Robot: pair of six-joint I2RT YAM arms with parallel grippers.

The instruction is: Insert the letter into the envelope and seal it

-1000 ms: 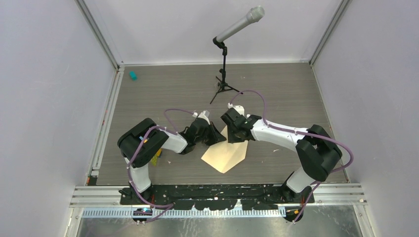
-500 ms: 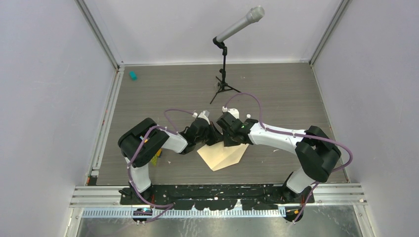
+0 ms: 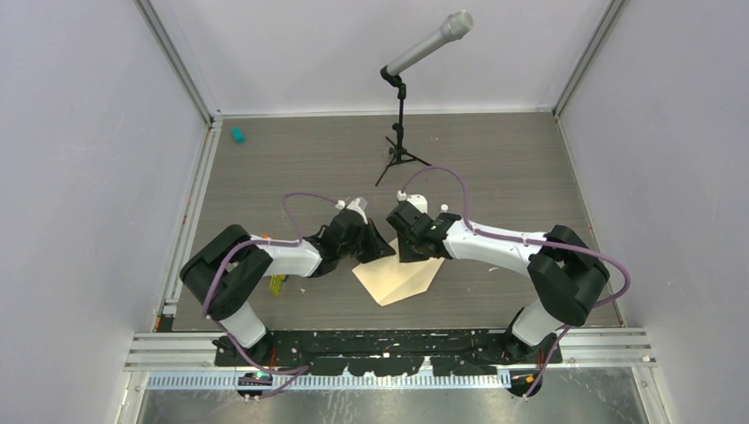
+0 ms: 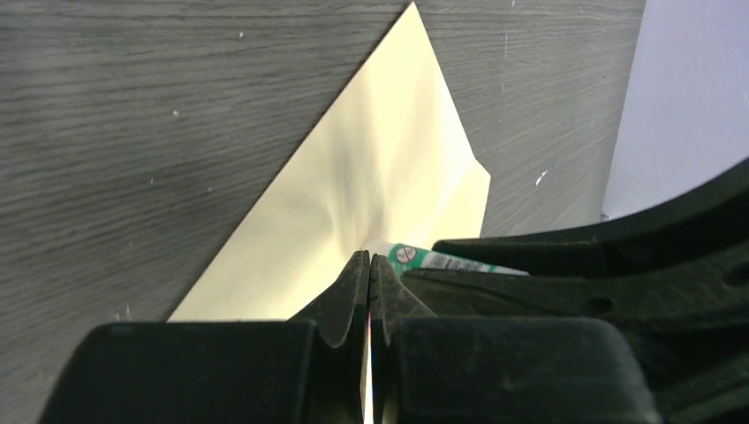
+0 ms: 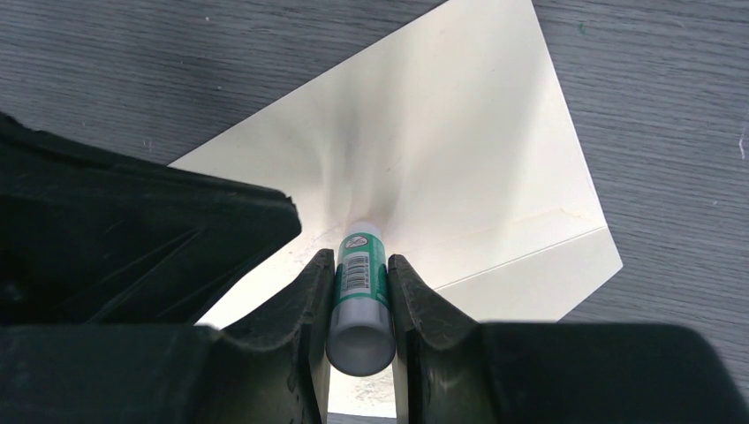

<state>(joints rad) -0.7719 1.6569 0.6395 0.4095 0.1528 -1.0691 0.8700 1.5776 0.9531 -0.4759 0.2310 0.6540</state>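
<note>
The tan envelope (image 3: 402,281) lies on the table with its pointed flap open; it also fills the left wrist view (image 4: 371,177) and the right wrist view (image 5: 459,150). My right gripper (image 3: 413,252) (image 5: 360,258) is shut on a green-and-white glue stick (image 5: 360,283), whose far end rests on the flap. My left gripper (image 3: 382,250) (image 4: 370,261) is shut, with its tips down on the envelope right beside the glue stick (image 4: 442,260). The letter does not show as a separate sheet.
A microphone on a tripod stand (image 3: 402,132) is at the back centre. A small teal object (image 3: 237,135) lies at the back left. A yellow-green item (image 3: 279,284) sits under my left arm. Grey walls enclose the table.
My right gripper has moved left with the glue stick, close to the left gripper. The envelope has shifted slightly left. My left arm's elbow has swung out to the left.
</note>
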